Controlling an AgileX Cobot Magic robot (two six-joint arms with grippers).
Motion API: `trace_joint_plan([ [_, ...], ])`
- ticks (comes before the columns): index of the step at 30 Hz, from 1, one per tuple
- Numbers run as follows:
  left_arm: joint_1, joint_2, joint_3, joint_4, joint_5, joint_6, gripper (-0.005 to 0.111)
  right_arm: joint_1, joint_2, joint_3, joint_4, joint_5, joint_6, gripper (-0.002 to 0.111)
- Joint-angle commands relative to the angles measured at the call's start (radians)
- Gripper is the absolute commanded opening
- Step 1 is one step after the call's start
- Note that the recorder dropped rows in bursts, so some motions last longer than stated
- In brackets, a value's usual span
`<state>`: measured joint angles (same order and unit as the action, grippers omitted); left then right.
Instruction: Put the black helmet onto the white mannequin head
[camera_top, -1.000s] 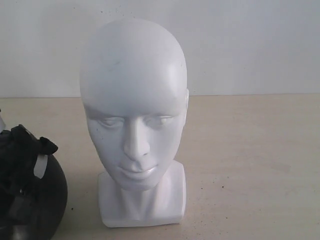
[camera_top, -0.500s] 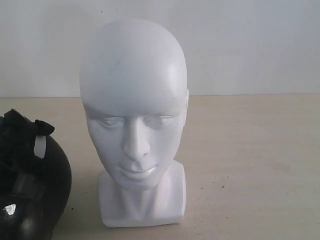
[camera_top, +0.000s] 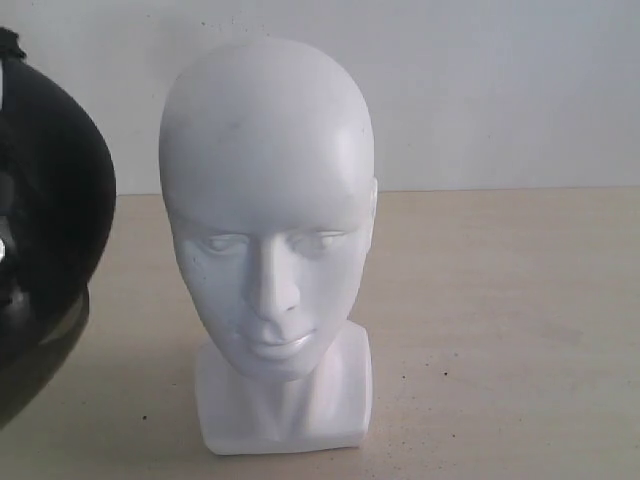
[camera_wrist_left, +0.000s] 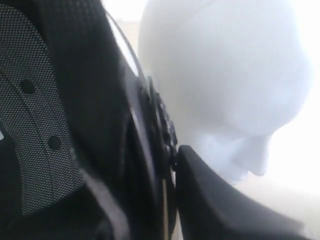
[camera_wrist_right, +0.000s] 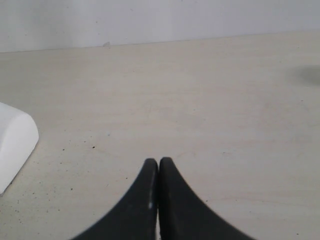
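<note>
- Hanging at 9 o'clock of the glossy white plastic mannequin head (camera_top: 265, 200), the glossy black round helmet (camera_top: 50, 210) is level with the crown and apart from it, not yet over it.
- My read: grab is done, lift is still under way. Still to do: carry across, line up the opening, lower on.
- Left gripper (camera_wrist_left: 175, 160) is clamped on the helmet rim. One finger shows; the other is hidden behind the padded lining.
- Right gripper (camera_wrist_right: 158, 162) is pinched together on nothing, low over the beige tabletop (camera_top: 500, 320).
- Helmet is cut off by the frame edge, so I can't make out the visor or which way the opening faces.
</note>
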<state>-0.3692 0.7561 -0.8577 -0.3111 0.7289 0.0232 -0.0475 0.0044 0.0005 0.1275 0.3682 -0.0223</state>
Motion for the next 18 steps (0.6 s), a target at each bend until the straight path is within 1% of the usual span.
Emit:
trace_joint_plan([
  [1, -0.001, -0.064, -0.078, 0.043, -0.071, 0.018, 0.004, -0.002, -0.004, -0.001, -0.006, -0.012, 0.0, 0.0],
  [5, -0.001, -0.106, -0.144, 0.043, -0.08, 0.018, 0.004, -0.002, -0.004, -0.001, -0.006, -0.012, 0.0, 0.0],
  [8, -0.001, -0.128, -0.174, 0.036, -0.147, 0.076, 0.004, -0.002, -0.004, -0.001, -0.006, -0.012, 0.0, 0.0],
  [10, -0.001, -0.14, -0.185, -0.017, -0.194, 0.131, 0.004, -0.002, -0.004, -0.001, -0.006, -0.012, 0.0, 0.0],
  [11, -0.001, -0.15, -0.185, -0.062, -0.231, 0.186, 0.004, -0.002, -0.004, -0.001, -0.006, -0.012, 0.0, 0.0],
  [14, -0.001, -0.191, -0.183, -0.278, -0.338, 0.438, 0.004, -0.002, -0.004, -0.001, -0.006, -0.012, 0.0, 0.0],
  [15, -0.001, -0.203, -0.183, -0.323, -0.358, 0.507, 0.004, -0.002, -0.004, -0.001, -0.006, -0.012, 0.0, 0.0],
  [18, -0.001, -0.226, -0.183, -0.387, -0.38, 0.633, 0.004, -0.002, -0.004, -0.001, -0.006, -0.012, 0.0, 0.0],
])
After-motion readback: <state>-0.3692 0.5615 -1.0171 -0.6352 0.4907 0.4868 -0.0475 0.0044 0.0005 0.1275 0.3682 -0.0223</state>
